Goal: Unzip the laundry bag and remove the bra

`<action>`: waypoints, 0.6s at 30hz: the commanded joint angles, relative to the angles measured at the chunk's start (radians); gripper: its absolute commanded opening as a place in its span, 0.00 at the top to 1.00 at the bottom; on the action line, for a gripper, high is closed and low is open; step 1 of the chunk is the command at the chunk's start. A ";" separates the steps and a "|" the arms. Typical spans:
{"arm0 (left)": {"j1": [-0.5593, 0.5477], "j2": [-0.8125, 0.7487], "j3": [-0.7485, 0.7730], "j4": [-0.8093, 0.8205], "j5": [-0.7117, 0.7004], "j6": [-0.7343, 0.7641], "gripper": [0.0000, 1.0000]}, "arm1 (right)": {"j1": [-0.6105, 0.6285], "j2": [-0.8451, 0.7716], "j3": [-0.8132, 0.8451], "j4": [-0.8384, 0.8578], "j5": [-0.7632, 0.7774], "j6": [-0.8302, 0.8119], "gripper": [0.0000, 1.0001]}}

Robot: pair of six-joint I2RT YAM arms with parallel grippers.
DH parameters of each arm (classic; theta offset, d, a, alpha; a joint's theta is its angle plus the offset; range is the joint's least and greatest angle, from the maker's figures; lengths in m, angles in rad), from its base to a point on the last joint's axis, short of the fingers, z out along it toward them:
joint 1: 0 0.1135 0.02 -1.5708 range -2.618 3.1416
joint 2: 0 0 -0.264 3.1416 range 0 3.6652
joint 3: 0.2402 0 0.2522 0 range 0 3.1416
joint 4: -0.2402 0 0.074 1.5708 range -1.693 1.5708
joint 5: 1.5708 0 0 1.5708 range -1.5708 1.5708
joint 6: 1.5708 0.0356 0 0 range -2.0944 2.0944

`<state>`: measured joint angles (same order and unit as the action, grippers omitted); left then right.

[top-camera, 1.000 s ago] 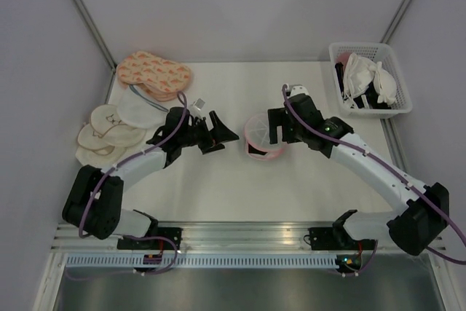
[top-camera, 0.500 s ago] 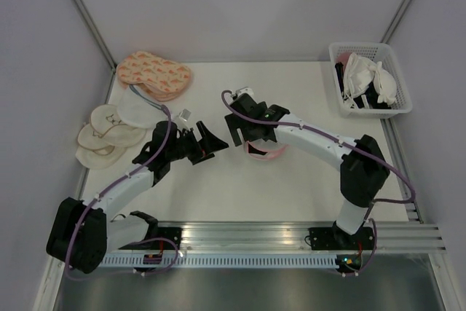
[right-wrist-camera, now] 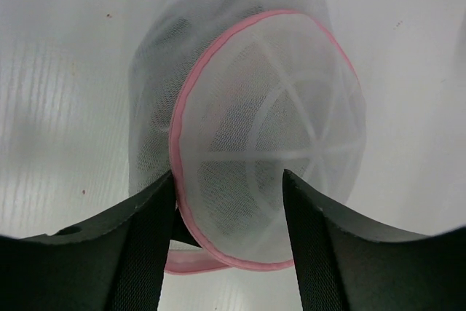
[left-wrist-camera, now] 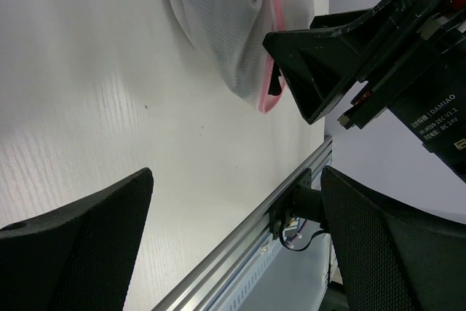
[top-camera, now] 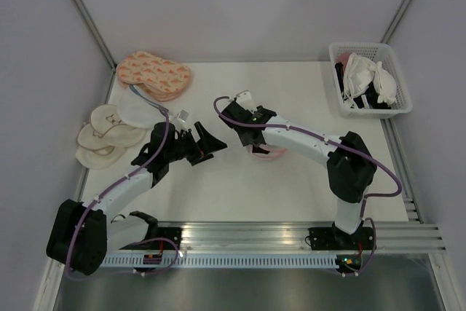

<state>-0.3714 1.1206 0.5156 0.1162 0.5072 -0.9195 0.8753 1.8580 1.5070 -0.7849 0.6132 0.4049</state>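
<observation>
The laundry bag is a white mesh pod with a pink zip rim, lying mid-table and half under my right wrist. In the right wrist view its ribbed round face fills the space just beyond my fingers. My right gripper is open and straddles the bag's near pink rim, with the left finger touching it. It comes at the bag from the far left. The bra shows as a bare black patch between the pink rims. My left gripper is open and empty, left of the bag.
A white basket with white bras stands at the back right. Peach patterned pads and cream round pads lie at the left. A metal rail runs along the near edge.
My right arm has swung left and folded over the bag, so its gripper now meets the bag from the far left. My left gripper has drawn back a little toward the near left.
</observation>
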 commanded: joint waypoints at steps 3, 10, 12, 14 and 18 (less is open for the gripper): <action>0.003 0.016 -0.012 0.057 0.030 -0.027 0.01 | 0.004 -0.057 0.028 -0.083 0.152 0.044 0.41; 0.003 0.005 -0.005 0.046 0.033 -0.024 0.01 | 0.004 -0.161 -0.027 -0.123 0.249 0.133 0.67; 0.005 0.008 0.009 0.051 0.042 -0.022 0.01 | 0.004 -0.197 -0.040 -0.145 0.312 0.179 0.73; 0.002 0.013 0.030 0.054 0.048 -0.021 0.01 | 0.001 -0.233 -0.059 -0.177 0.364 0.228 0.82; -0.020 0.071 0.101 0.063 0.086 -0.007 0.02 | -0.065 -0.301 -0.151 -0.240 0.414 0.339 1.00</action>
<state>-0.3740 1.1545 0.5312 0.1284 0.5480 -0.9264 0.8604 1.6165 1.4197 -0.9352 0.9195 0.6193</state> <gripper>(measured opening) 0.989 0.023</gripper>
